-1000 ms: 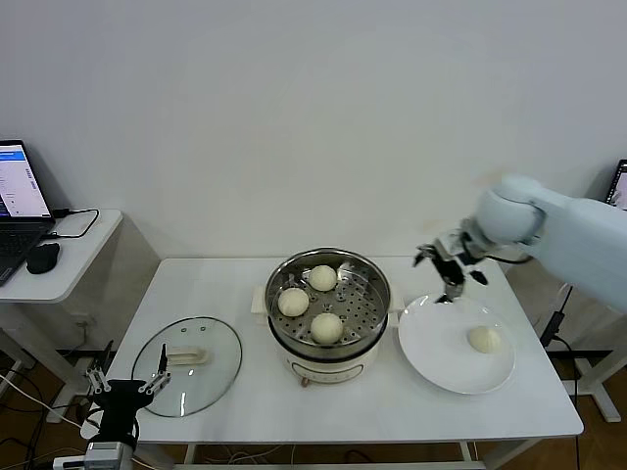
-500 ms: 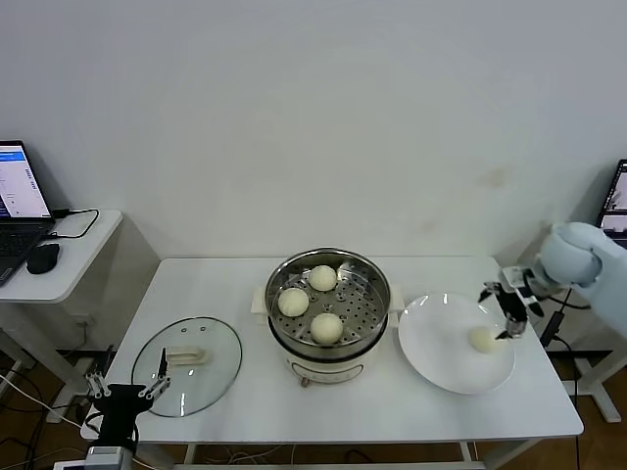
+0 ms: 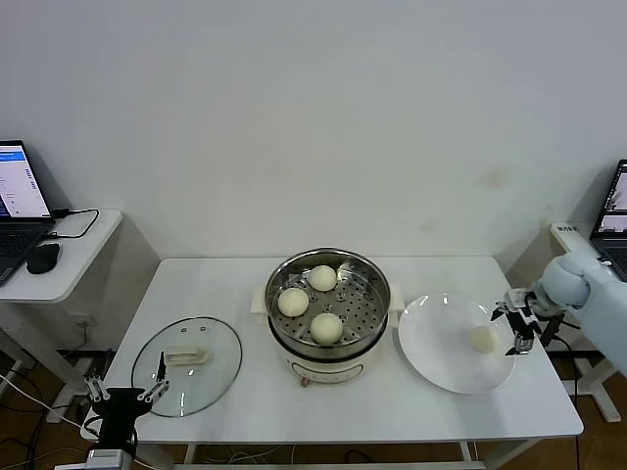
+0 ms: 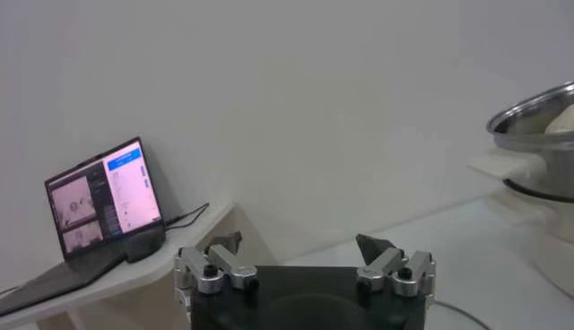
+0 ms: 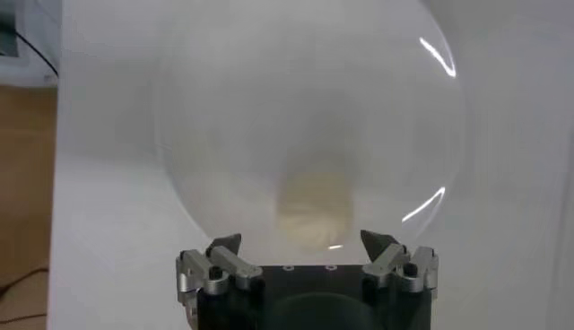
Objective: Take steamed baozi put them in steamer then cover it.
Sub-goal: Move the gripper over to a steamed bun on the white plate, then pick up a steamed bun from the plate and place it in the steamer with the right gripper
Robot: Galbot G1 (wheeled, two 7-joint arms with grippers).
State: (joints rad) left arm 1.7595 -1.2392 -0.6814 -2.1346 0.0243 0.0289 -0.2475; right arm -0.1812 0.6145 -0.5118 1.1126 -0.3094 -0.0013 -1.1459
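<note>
Baozi first: three of the smooth cream-white buns sit on the perforated steel tray inside the steamer, which stands at the middle of the white table, and the fourth baozi lies alone on the flat white plate just to the robot's right of the pot. Right gripper hovers at the plate's right edge, close beside that last bun, arm reaching in from the right side; in its wrist view the right gripper has its fingers spread wide with nothing between them, and the bun shows ahead of it on the glossy plate. Cover, a round clear glass lid with a steel rim and a cream bar handle, lies flat on the table to the left of the steamer, off the pot. Left gripper is parked high above the table's near left corner, fingers apart and empty; its wrist view shows the left gripper facing a laptop on a side desk.
</note>
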